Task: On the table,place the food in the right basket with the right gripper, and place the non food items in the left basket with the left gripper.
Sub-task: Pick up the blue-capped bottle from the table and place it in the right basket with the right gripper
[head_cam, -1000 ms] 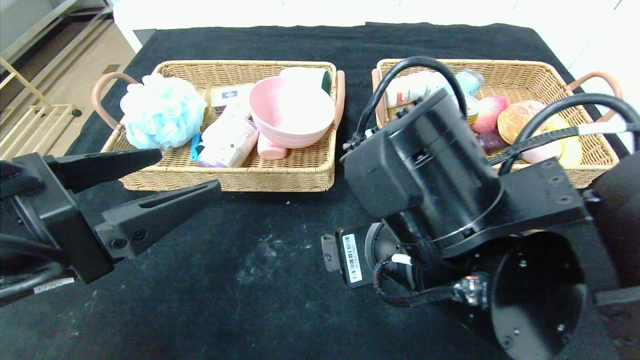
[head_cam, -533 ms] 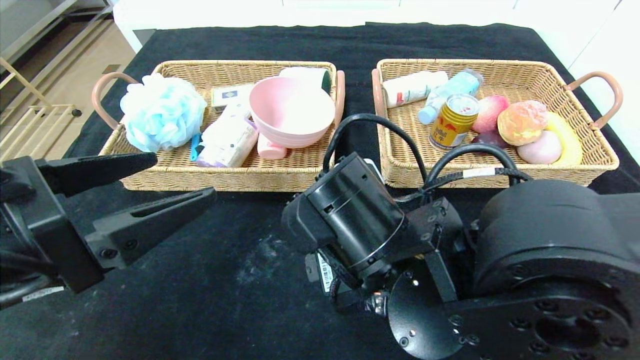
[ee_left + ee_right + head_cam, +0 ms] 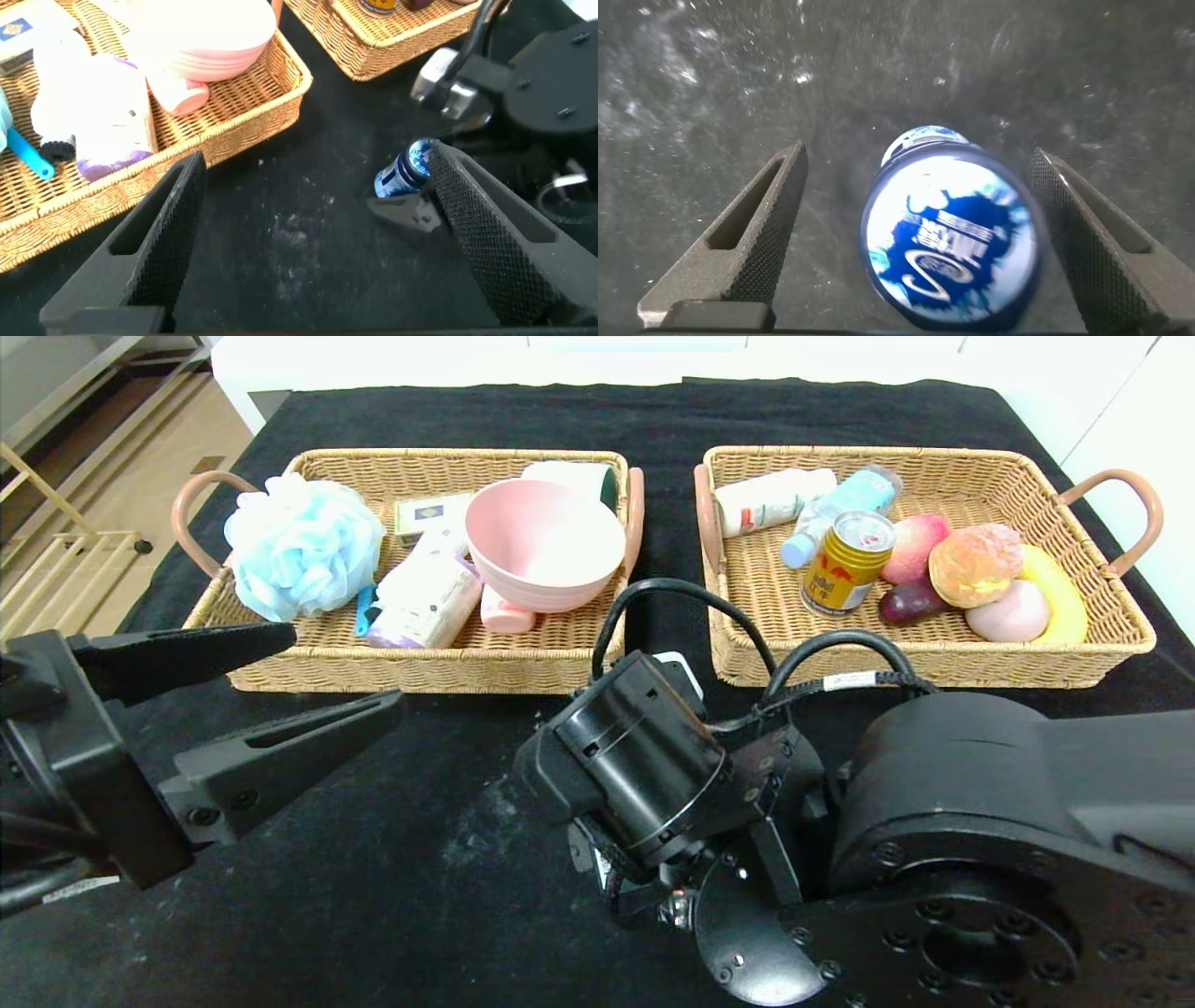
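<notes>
The small dark blue jar (image 3: 948, 238) with a blue-white lid stands on the black table (image 3: 420, 859) at front middle. My right gripper (image 3: 915, 159) is open, one finger on each side of the jar, apart from it. In the head view the right arm (image 3: 644, 756) hides the jar and its own fingers. The jar also shows in the left wrist view (image 3: 408, 170). My left gripper (image 3: 341, 667) is open and empty at front left. The pouf (image 3: 299, 546), pink bowl (image 3: 546, 541) and purple-capped canister (image 3: 425, 602) lie in the left basket (image 3: 420, 672). The can (image 3: 845, 565) and bun (image 3: 976, 565) lie in the right basket (image 3: 934, 663).
The right basket also holds a white bottle (image 3: 775, 499), a pale blue bottle (image 3: 840, 509), a peach (image 3: 915, 546) and other fruit. The left basket holds a small box (image 3: 429, 513) and a pink bottle (image 3: 504, 616). Both baskets stand at the table's far half.
My right arm has moved from above the right basket back and down to the front middle of the table, over the jar. The left gripper has barely moved.
</notes>
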Tool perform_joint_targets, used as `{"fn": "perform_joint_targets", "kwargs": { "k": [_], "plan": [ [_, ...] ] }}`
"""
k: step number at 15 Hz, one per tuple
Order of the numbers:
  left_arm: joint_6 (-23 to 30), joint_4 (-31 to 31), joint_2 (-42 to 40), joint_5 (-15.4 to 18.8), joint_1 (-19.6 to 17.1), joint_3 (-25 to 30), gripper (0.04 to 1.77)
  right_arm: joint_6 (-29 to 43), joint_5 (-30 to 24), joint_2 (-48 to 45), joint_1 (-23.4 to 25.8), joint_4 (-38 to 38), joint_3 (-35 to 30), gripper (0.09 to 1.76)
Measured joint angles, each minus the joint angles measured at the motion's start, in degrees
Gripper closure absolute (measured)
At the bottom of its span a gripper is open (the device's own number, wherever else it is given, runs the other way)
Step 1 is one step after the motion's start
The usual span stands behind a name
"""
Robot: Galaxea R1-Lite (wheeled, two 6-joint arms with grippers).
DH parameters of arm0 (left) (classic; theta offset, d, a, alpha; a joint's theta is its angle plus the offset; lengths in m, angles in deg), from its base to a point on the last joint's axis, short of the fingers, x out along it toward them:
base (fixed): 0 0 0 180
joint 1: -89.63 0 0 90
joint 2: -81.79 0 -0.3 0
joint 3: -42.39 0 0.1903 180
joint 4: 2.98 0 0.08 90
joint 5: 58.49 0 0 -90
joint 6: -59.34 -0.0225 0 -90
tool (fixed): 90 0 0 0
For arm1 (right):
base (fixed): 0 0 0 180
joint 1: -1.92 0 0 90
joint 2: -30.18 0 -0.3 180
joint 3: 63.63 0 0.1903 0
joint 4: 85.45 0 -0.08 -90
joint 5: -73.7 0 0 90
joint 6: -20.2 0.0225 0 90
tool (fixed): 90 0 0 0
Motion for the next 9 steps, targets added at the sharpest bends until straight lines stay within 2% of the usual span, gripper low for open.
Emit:
{"fn": "perform_joint_targets", "kwargs": {
  "k": [1, 2, 6, 7, 9],
  "plan": [
    [0.00, 0.00, 0.00, -0.02, 0.00, 0.02, 0.09, 0.44, 0.00, 0.35, 0.00, 0.04, -0.09, 0.14],
    [-0.06, 0.00, 0.01, 0.00, 0.00, 0.04, 0.09, 0.80, 0.05, 0.63, 0.00, 0.04, -0.11, 0.23],
    [-0.20, 0.02, 0.01, -0.02, 0.62, 0.13, 0.09, 1.05, 0.09, 1.10, 0.06, 0.06, -0.06, 0.84],
    [-0.20, 0.00, 0.01, -0.02, 0.93, 0.17, 0.09, 1.07, 0.09, 1.13, 0.06, 0.09, -0.15, 0.92],
    [-0.17, 0.02, 0.04, -0.05, 1.18, 0.28, 0.09, 1.11, 0.09, 1.21, 0.02, 0.15, -0.37, 0.95]
  ]
}}
